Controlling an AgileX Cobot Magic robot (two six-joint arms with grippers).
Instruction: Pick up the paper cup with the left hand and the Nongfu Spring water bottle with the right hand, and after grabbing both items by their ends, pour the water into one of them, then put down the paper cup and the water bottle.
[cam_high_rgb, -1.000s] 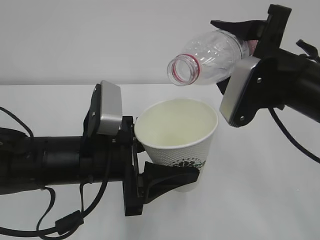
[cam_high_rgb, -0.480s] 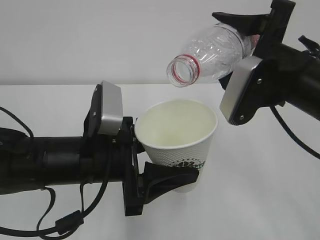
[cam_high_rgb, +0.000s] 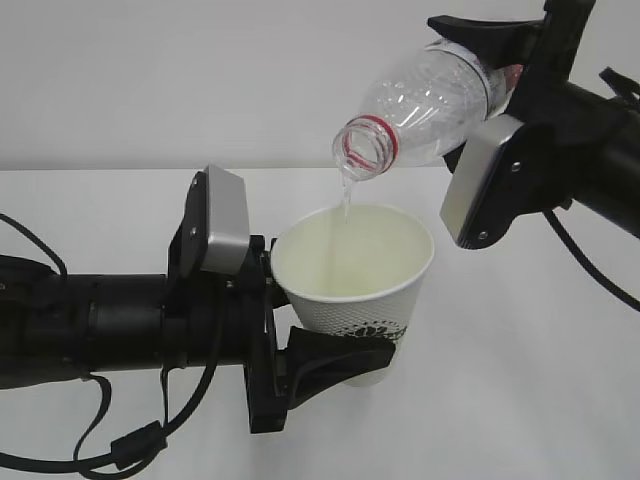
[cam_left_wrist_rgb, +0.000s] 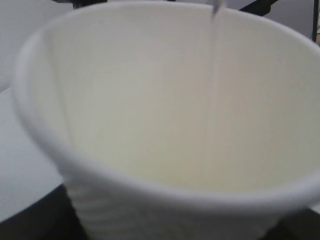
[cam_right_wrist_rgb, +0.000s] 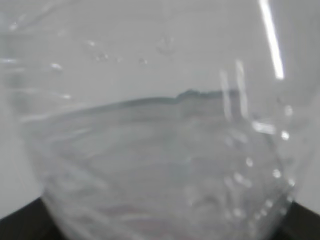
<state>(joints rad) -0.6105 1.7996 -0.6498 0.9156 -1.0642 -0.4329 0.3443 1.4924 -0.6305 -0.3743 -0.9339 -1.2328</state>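
Right black end effector (cam_high_rgb: 500, 70) grasps the tilted clear plastic water bottle (cam_high_rgb: 425, 100), a thin stream of water (cam_high_rgb: 346, 200) falling into the white paper cup (cam_high_rgb: 355, 275) clamped by the left end effector (cam_high_rgb: 330, 345); pouring step, next level the bottle

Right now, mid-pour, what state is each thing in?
paper cup: upright, open top, held by the left hand below its rim.
Nongfu Spring water bottle: uncapped, tilted mouth-down over the cup, held by the right hand.
water: thin stream falling from the bottle mouth into the cup.
left hand: closed on the cup.
right hand: closed on the bottle.
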